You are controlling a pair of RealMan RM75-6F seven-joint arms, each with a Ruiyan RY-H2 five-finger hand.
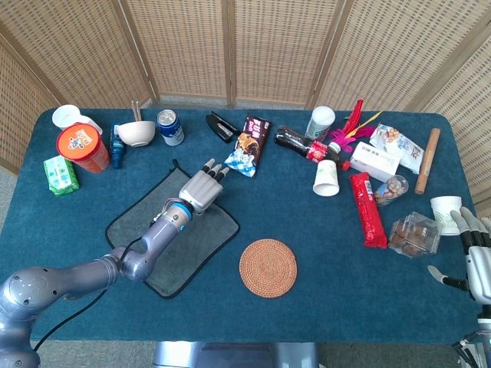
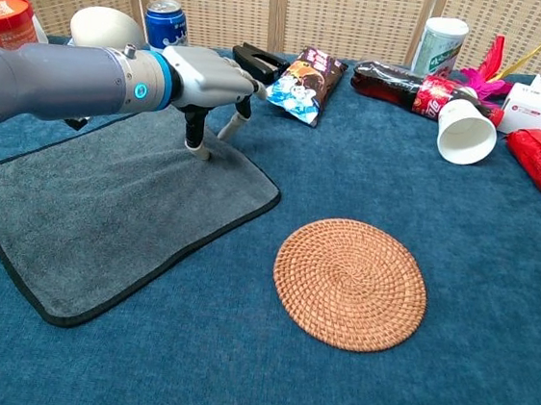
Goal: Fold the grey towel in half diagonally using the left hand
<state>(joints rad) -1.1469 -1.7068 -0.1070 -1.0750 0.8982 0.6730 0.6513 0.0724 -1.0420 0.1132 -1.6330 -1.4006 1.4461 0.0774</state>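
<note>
One grey towel (image 2: 105,214) is lying flat at the table's left, the left hand (image 2: 205,75) poised over its far edge, fingers (image 2: 195,142) spread and pointing down, holding nothing. No label is reading legibly. Right hand (image 1: 477,257) is resting open-fingered at far right.

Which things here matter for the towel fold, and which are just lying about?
For the job:
towel, flat and unfolded
left hand, fingers spread over the towel's far corner

Lying about:
woven mat
soda can
bowl
snack bag
tipped paper cup
cola bottle
red packet
rolling pin
right hand, open at the table edge
</note>
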